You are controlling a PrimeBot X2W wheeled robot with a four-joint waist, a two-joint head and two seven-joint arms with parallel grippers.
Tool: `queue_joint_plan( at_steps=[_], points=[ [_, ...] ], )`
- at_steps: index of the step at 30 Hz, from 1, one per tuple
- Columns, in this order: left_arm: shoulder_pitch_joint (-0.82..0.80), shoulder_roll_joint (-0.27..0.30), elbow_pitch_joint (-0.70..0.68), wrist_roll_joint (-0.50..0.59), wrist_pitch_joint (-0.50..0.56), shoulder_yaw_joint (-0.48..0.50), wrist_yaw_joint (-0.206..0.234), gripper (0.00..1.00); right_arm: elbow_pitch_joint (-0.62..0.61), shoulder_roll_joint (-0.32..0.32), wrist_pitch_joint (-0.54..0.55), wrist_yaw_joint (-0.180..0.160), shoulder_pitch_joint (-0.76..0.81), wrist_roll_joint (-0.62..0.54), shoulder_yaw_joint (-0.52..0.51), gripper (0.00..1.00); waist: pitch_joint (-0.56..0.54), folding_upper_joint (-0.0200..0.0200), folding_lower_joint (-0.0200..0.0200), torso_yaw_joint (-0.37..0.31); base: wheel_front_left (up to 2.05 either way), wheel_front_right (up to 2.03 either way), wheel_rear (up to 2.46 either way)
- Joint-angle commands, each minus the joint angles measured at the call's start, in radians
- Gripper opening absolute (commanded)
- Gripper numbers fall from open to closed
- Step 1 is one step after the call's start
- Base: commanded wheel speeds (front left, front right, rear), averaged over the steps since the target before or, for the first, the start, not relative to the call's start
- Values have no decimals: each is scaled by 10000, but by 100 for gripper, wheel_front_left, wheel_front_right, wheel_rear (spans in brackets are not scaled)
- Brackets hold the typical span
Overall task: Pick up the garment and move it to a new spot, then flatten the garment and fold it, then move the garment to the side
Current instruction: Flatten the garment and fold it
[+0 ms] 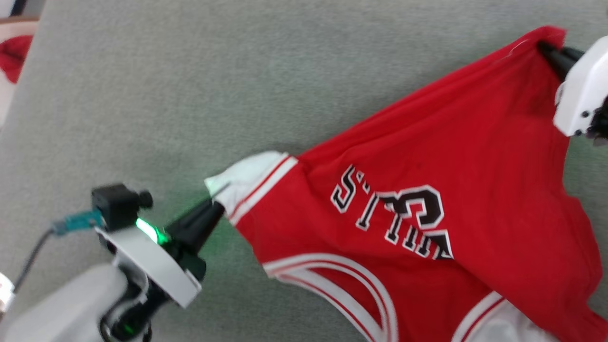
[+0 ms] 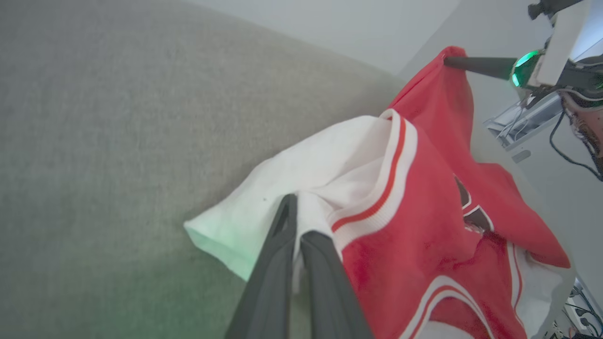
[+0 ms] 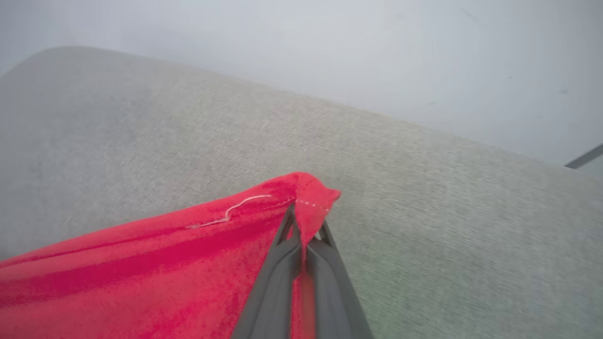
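The garment (image 1: 427,156), a red jersey with white sleeves and black white-outlined print, stretches across the grey table (image 1: 190,85) from lower left to upper right. My left gripper (image 1: 216,204) is shut on the white sleeve (image 2: 301,188), pinching the cloth between its dark fingers (image 2: 282,263). My right gripper (image 1: 544,47) is shut on a red hem corner (image 3: 308,197) at the upper right, and the cloth hangs taut from it. In the left wrist view the right gripper (image 2: 447,61) holds that corner up at the top right.
A small red cloth (image 1: 16,54) lies at the far upper left, beyond the table's edge. Bare grey table surface spreads over the upper left and middle. Cables and equipment (image 2: 541,122) stand past the table on the right side of the left wrist view.
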Motion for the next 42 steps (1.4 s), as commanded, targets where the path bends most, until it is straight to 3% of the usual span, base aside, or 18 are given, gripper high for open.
queue_joint_plan(
  at_steps=[1, 7, 12, 19, 24, 30, 35, 42],
  points=[
    [-212, 89, -69, 50, 13, 152, 23, 0, -12, 46, -154, -14, 62, -84, -321, 0, -204, 0, 0, -330, 0, 0, 0],
    [-2027, 547, -25, 126, 270, 157, 24, 0, -117, 503, -740, -14, -500, -724, -1937, 0, -75, 0, 0, -855, 0, 0, 0],
    [-4235, 468, 690, -714, 763, 566, 26, 0, 4, 1036, -1324, -17, -1520, -1554, -3122, 0, 293, 0, 0, -1338, 0, 0, 0],
    [-7633, -255, 2909, -1156, 1314, 951, 35, 0, 617, 1808, -2349, -31, -3576, -2592, -4562, 0, 947, 0, 0, -1922, 0, 0, 0],
    [-10084, -583, 4415, -759, 1528, 914, 52, 0, 1237, 2203, -3334, -54, -5275, -3319, -5561, 0, 1419, 0, 0, -2309, 0, 0, 0],
    [-12443, -912, 5729, -233, 734, 748, 75, 0, 2005, 2344, -4776, -89, -7002, -4054, -6504, 0, 1749, 0, 0, -2517, 0, 0, 0],
    [-12926, -1225, 5930, -463, 263, 441, 73, 0, 2838, 2435, -5412, -89, -7528, -4399, -6687, 0, 1877, 0, 0, -2496, 0, 0, 0],
    [-11552, -1145, 5295, -1455, 76, -215, 46, 0, 3831, 2346, -5782, -74, -6765, -4101, -6053, 0, 2000, 0, 0, -2386, 0, 0, 0]
  ],
)
